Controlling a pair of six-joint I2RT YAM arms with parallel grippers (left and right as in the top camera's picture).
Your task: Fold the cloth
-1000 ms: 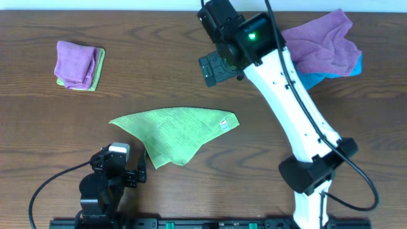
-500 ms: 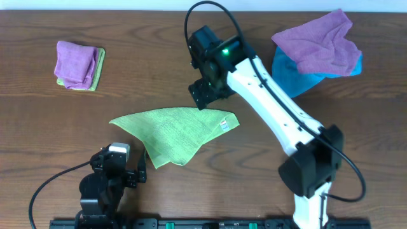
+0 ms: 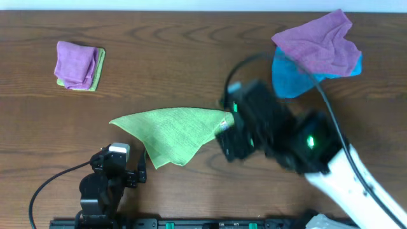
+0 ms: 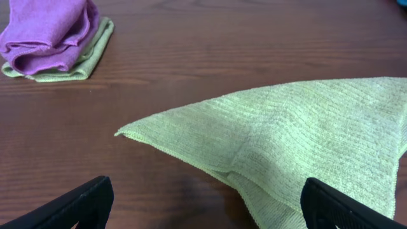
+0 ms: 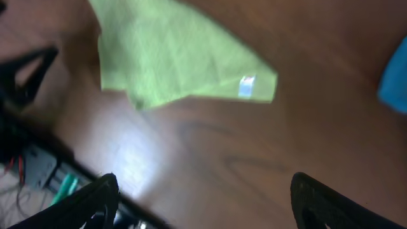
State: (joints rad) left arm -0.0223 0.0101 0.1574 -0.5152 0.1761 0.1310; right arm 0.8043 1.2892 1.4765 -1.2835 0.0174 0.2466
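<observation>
The cloth (image 3: 175, 132) is light yellow-green and lies doubled into a rough triangle at the table's middle front, with its white tag (image 3: 224, 124) at the right corner. My right gripper (image 3: 230, 137) is blurred and hovers just right of that corner, open. In the right wrist view the cloth (image 5: 172, 57) and its tag (image 5: 247, 87) lie ahead of the gripper (image 5: 206, 203), with only bare wood between the fingers. My left gripper (image 3: 119, 164) rests open at the front left. In its wrist view the cloth (image 4: 305, 133) lies just beyond the gripper (image 4: 206, 210).
A folded purple cloth on a green one (image 3: 77, 63) sits at the back left, seen also as the purple stack (image 4: 48, 32). A loose purple cloth (image 3: 318, 44) lies over a bright blue cloth (image 3: 286, 79) at the back right. The table's front edge (image 5: 76, 181) is near.
My right arm has swung from the back of the table forward to the cloth's tag corner. The cloth and the left arm have not moved.
</observation>
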